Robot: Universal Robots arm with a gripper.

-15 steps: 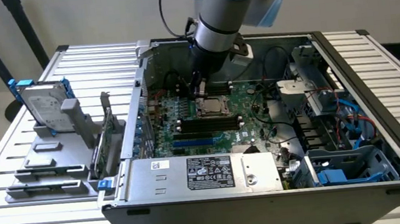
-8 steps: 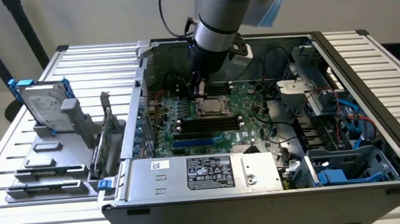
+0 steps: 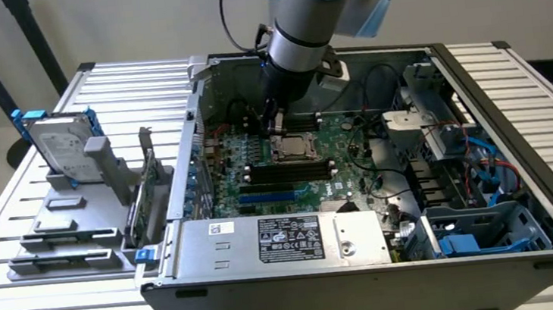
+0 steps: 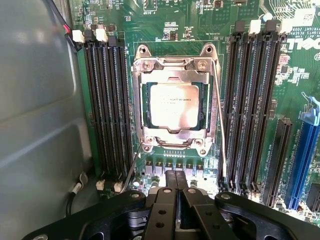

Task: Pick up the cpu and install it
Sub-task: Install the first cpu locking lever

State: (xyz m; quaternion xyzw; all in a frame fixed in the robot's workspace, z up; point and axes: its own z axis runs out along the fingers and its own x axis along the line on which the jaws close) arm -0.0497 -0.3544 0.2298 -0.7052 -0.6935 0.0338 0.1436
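Standing by the open case (image 3: 371,290), I am watching the gripper (image 4: 176,175) hovering low over the board (image 4: 200,22), its fingers pinched together and carrying nothing. The cpu (image 4: 174,106) is lying flat in the socket, inside the metal frame (image 4: 138,115), silver top up. In the exterior view the fingertips are sitting at about eleven o'clock from the chip, near it but apart. The hard drive (image 3: 60,149) is standing well off at nine o'clock, outside the case.

What is worrying me is how crowded this spot is. The closed fingers are hanging just beside the frame's edge, so any sideways drift while this low is risking a knock against the frame or the thin wire lever (image 4: 219,115) running along it. I cannot tell whether that lever is latched. If it is not, a nudge could be lifting the frame and shifting the chip on its pins. The memory slots (image 4: 107,110) are flanking the socket on both sides, leaving little room for error. A downward push landing off-centre could be tilting the chip rather than seating it.
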